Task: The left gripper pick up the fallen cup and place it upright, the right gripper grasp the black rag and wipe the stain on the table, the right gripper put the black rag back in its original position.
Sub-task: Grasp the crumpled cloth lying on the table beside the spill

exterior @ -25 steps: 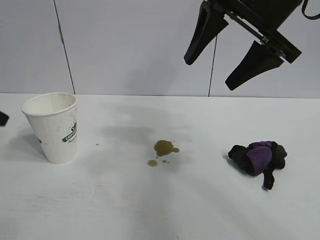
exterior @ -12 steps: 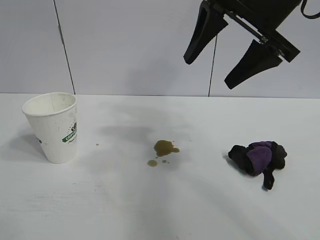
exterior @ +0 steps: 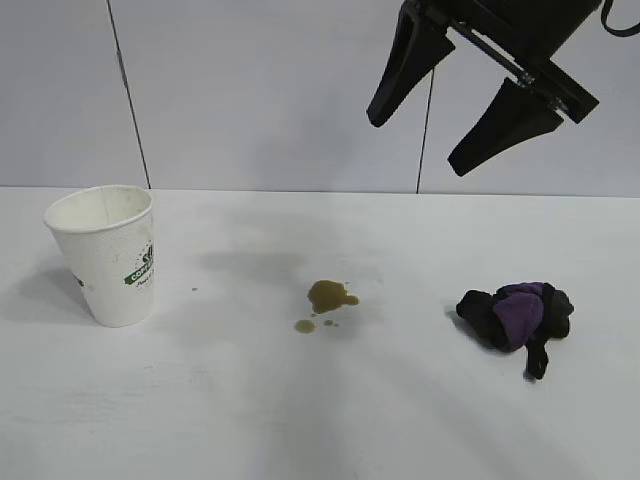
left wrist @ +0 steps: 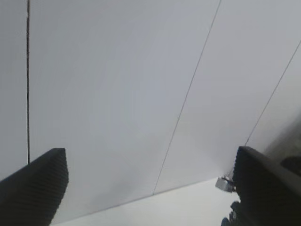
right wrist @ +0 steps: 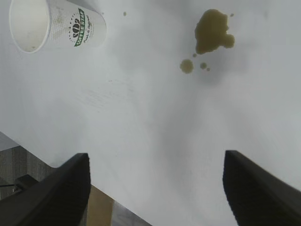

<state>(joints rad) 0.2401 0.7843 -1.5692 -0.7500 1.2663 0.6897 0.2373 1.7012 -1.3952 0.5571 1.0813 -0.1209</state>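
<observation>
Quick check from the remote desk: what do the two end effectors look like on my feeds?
The right end effector is black, with two long pointed fingers on a black bar with small screws; a black cable loops behind it. The left end effector shows two black fingers with ribbed pads.

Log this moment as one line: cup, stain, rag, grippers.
cup: upright | stain: unwiped | black rag: untouched | right gripper: open, raised | left gripper: open, empty

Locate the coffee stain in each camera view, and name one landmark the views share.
Exterior view: the stain is on the table at centre, between paper cup and black rag.
Left wrist view: not in it.
Right wrist view: upper right.
Shared landmark: the paper cup, in the exterior and right wrist views.
</observation>
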